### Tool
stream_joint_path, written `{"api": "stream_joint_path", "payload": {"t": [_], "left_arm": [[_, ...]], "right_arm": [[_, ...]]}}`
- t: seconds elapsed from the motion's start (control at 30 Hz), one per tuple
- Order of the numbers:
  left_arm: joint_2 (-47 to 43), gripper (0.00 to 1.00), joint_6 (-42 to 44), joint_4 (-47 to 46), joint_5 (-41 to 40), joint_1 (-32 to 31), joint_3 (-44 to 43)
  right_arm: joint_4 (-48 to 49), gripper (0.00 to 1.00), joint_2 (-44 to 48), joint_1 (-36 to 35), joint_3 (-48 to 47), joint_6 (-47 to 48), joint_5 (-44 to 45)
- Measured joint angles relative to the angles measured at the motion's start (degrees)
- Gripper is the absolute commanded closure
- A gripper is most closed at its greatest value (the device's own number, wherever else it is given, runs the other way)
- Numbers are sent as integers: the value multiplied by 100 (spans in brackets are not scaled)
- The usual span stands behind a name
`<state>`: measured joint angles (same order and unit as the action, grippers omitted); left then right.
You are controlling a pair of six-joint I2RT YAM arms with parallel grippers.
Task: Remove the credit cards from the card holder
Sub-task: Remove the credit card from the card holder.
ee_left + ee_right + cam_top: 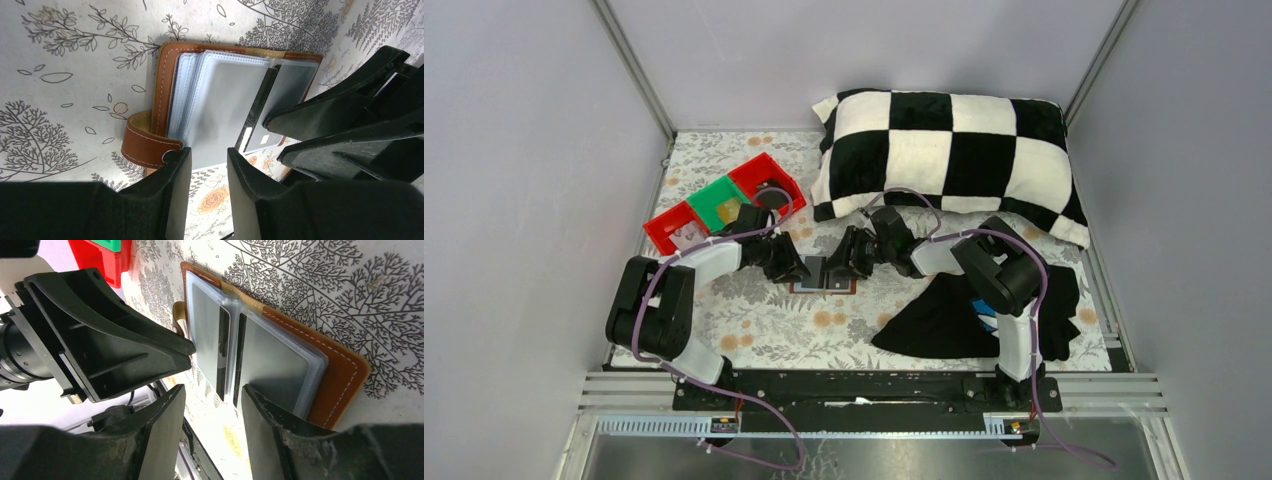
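The card holder (826,275) lies open on the floral table between my two grippers. In the left wrist view it (220,95) shows a brown rim, a snap strap (145,145) and clear sleeves over grey panels. I cannot tell the credit cards from the sleeves. My left gripper (209,165) is open and empty at the holder's near edge, one finger beside the strap snap. My right gripper (212,410) is open and empty over the middle of the holder (270,355). In the top view the left gripper (799,270) and the right gripper (844,266) face each other over it.
A row of red and green trays (724,205) stands at the back left. A black-and-white checkered pillow (949,150) lies at the back. A black cloth (954,315) lies at the front right beside the right arm. Walls enclose the table.
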<state>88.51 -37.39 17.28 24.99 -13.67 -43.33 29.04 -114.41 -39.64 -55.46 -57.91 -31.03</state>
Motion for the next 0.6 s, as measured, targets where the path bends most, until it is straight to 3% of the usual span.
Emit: {"api": "stream_joint_path", "payload": {"t": [0.3,0.6], "left_arm": [[2,64,4,-94,-192,0,0],[136,64,-2,-278,-39,9,0]], "right_arm": [[177,53,-229,0,-129,-199,-17],[393,76,-463,0,-168,-396,-48]]}}
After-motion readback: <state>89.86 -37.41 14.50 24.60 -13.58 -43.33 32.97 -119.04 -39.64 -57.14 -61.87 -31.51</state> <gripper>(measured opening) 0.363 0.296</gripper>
